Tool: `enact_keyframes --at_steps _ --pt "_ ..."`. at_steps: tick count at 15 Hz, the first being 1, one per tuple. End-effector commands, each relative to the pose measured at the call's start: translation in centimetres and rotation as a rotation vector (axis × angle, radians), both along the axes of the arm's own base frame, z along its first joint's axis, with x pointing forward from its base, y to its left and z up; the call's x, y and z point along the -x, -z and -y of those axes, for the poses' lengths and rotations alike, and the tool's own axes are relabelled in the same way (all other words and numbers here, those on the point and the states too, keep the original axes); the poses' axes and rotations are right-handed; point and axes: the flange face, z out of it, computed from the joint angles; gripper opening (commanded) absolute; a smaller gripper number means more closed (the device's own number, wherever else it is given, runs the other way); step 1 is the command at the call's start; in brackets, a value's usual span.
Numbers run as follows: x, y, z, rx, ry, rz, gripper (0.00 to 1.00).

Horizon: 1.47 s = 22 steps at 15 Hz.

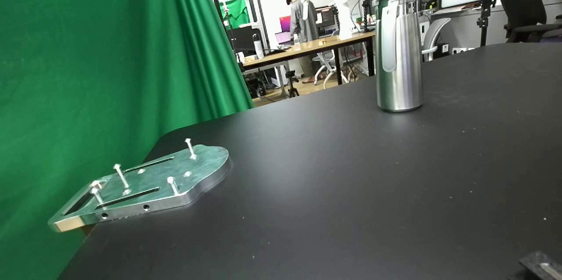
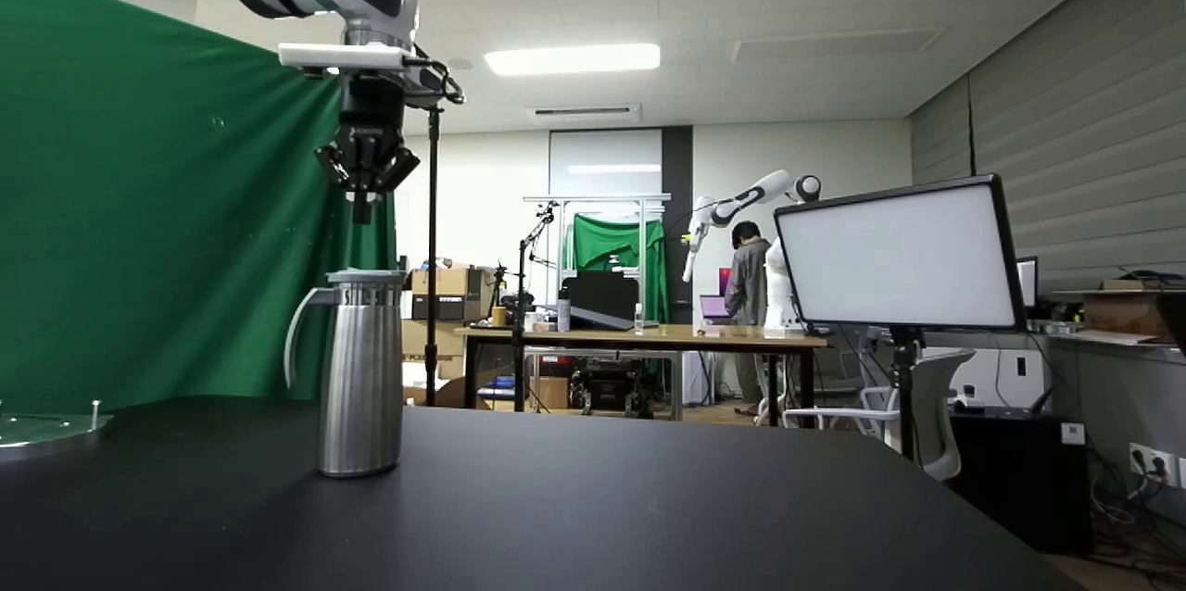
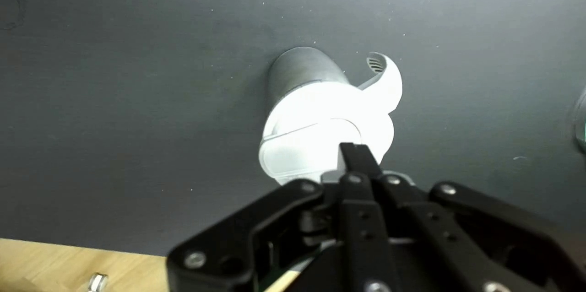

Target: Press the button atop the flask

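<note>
Beneath the black gripper (image 2: 362, 211) with fingers (image 3: 361, 161) pressed together, the tall silver steel flask (image 2: 361, 378) is standing on the black table (image 2: 649, 498), probably rigid, slippery and best held by its pale curved handle (image 1: 389, 43).

In an exterior view I look down, a bit tilted, across the black tabletop (image 1: 307, 192); in an exterior view, near table height, at the tall silver steel flask (image 2: 361, 378). Both exterior views share flask and hanging green cloth (image 2: 167, 230); the wrist view peers steeply down on the flask.
</note>
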Motion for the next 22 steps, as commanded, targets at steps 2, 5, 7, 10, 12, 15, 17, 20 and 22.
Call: enact_keyframes --at_steps 2,5,7,10,12,15,17,20,22 --pt "-1.2 1.8 -2.6 0.027 -0.038 -0.004 0.0" --pt "-1.5 3.1 -3.2 0.057 -0.063 -0.009 0.0" --pt "-1.7 3.4 -3.0 0.074 -0.074 -0.009 0.0" --pt "-2.0 3.7 -2.9 0.091 -0.083 -0.014 0.0" --pt "-2.0 4.1 -2.9 0.095 -0.087 -0.021 0.0" --pt "-2.1 5.1 -2.9 0.095 -0.085 -0.042 0.0" --pt "-2.2 5.9 -2.9 0.097 -0.084 -0.057 0.0" --pt "-2.3 6.4 -2.7 0.1 -0.081 -0.068 0.0" --pt "-2.3 6.5 -2.7 0.1 -0.08 -0.074 0.0"
